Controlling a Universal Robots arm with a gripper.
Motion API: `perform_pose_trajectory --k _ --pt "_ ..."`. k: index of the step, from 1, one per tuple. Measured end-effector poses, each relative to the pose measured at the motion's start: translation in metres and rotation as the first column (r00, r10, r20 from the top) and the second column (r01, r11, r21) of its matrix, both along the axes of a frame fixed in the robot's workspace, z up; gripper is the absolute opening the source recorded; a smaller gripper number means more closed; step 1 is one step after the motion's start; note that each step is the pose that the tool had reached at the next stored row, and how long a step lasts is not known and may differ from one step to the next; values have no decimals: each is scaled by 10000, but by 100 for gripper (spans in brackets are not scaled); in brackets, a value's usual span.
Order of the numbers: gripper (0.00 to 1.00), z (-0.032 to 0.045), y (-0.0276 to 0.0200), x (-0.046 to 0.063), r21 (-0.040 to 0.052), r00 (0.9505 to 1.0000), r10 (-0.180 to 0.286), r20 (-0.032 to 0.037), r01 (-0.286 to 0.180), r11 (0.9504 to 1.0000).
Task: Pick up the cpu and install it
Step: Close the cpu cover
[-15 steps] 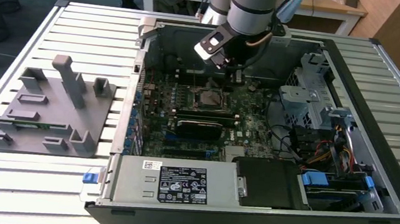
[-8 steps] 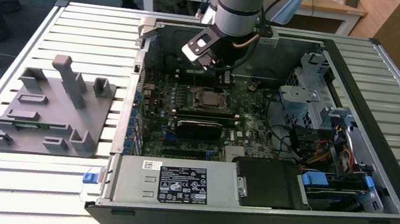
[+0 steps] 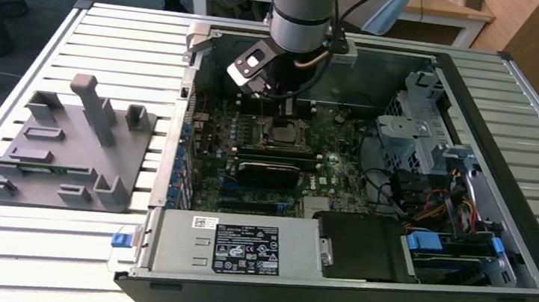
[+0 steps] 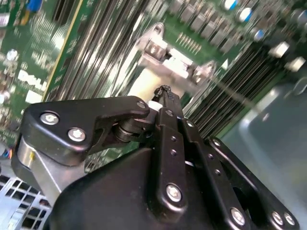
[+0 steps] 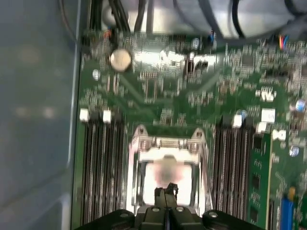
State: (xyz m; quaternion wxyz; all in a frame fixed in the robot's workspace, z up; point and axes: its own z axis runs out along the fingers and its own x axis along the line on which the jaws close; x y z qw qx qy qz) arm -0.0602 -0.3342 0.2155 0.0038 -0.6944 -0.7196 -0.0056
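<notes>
In the first wrist view the cpu [image 5: 166, 173] is a pale silver-grey square lying flat inside the metal socket frame [image 5: 139, 143] on the green motherboard. My gripper [image 5: 166, 190] hangs just above it, black fingers pressed together with nothing between them. The second wrist view has the same shut fingertips [image 4: 164, 92] in front of the pale cpu [image 4: 144, 81] and the socket's metal bracket [image 4: 168, 50]. In the exterior view the arm reaches down into the open computer case, and the gripper [image 3: 285, 101] sits over the socket [image 3: 282, 133] at the board's far middle.
Memory slots [image 5: 98, 167] flank the socket on both sides. A black heatsink block [image 3: 267, 172] lies nearer on the board. The case wall [image 3: 506, 183], drive cage [image 3: 411, 136] and power supply [image 3: 239, 245] surround the board. A grey fixture [image 3: 64, 148] stands on the slatted table at the exterior view's left.
</notes>
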Motion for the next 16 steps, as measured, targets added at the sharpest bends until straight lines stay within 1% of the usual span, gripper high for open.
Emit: perform_pose_trajectory --k 3,10,16 --pt "11 -17 0 -59 -1 10000 16 -1 -16 10000" --pt "11 -53 0 -133 1 10000 23 -1 -23 10000" --pt "11 -62 0 -135 0 10000 24 -1 -24 10000"
